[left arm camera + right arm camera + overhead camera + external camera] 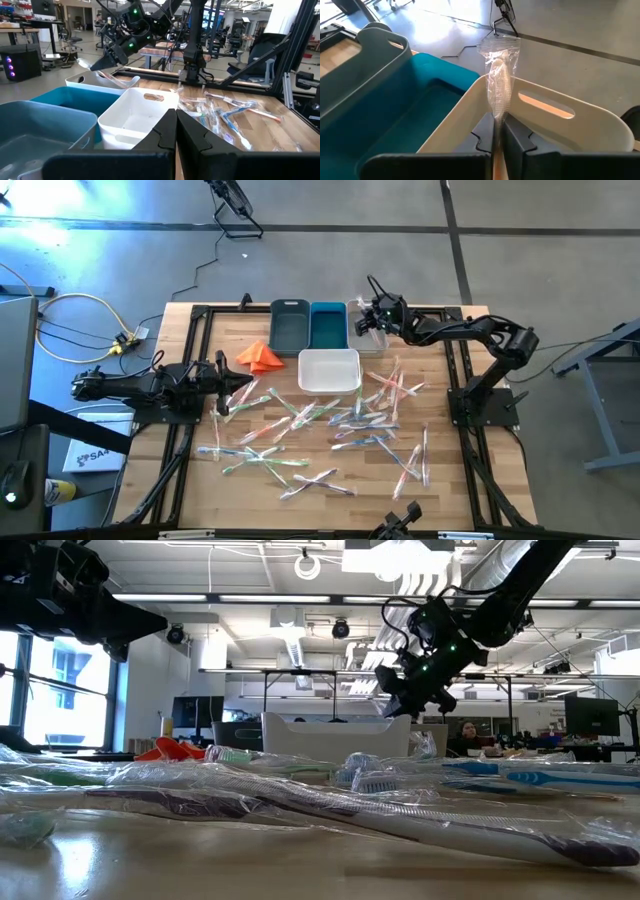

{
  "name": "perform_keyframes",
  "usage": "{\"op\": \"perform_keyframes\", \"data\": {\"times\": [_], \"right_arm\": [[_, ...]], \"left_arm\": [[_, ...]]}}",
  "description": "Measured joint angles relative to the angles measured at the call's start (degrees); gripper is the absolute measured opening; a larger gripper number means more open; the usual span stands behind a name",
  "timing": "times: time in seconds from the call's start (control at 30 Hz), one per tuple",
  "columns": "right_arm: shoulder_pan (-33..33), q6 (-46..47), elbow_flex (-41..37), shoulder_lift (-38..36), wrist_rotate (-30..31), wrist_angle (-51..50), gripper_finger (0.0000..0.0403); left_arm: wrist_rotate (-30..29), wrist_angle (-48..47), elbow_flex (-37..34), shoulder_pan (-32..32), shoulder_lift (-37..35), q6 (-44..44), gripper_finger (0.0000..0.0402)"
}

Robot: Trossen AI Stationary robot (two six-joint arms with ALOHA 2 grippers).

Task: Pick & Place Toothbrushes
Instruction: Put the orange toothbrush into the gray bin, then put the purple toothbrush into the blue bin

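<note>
Several wrapped toothbrushes (330, 425) lie scattered flat on the wooden table (470, 500), and in the low view they lie close to the camera (330, 805). My right gripper (368, 323) hangs at the far side over a pale bin (560, 115) next to the teal bin (328, 325). It is shut on one whitish toothbrush in a clear wrapper (500, 75). The left wrist view also shows that gripper (107, 61) above the pale bin (82, 80). My left gripper (222, 388) waits shut at the table's left, level, touching nothing. My right gripper pinches the wrapped toothbrush between its two fingers, the wrapper (498, 112) coming out right at the fingertips. The fingers slant down from the table's right and the toothbrush runs across them, its wrapped end (83, 64) sticking out ahead. It is lifted clear above the pale bin.
A grey-blue bin (290, 325) stands left of the teal one, and a white bin (329, 370) sits nearer the middle. An orange folded cloth (260, 357) lies left of the white bin. Dark frame rails (190, 380) run along the table's left and right sides.
</note>
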Motion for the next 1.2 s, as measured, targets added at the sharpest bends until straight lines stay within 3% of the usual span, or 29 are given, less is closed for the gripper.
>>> {"op": "perform_keyframes", "data": {"times": [0.27, 0.53, 0.93, 1.2], "right_arm": [[0.1, 0.1, 0.0, 6.8, 0.1, 4.5, 0.0009], [0.1, 0.2, 0.0, 7.5, 0.1, 4.5, 0.0012], [0.1, 0.0, 0.0, 7.5, 0.5, 3.8, 0.0103], [0.2, -0.1, 0.0, 6.1, -0.3, 4.0, 0.0112]], "left_arm": [[0.0, 0.0, 0.0, 0.0, 0.0, 0.0, 0.0000], [0.0, 0.0, 0.0, 0.0, 0.0, 0.0, 0.0000], [0.0, -1.3, 0.0, 0.0, 0.0, -0.1, 0.0000], [0.0, -1.4, 0.0, 0.0, 0.0, -0.4, 0.0000]]}}
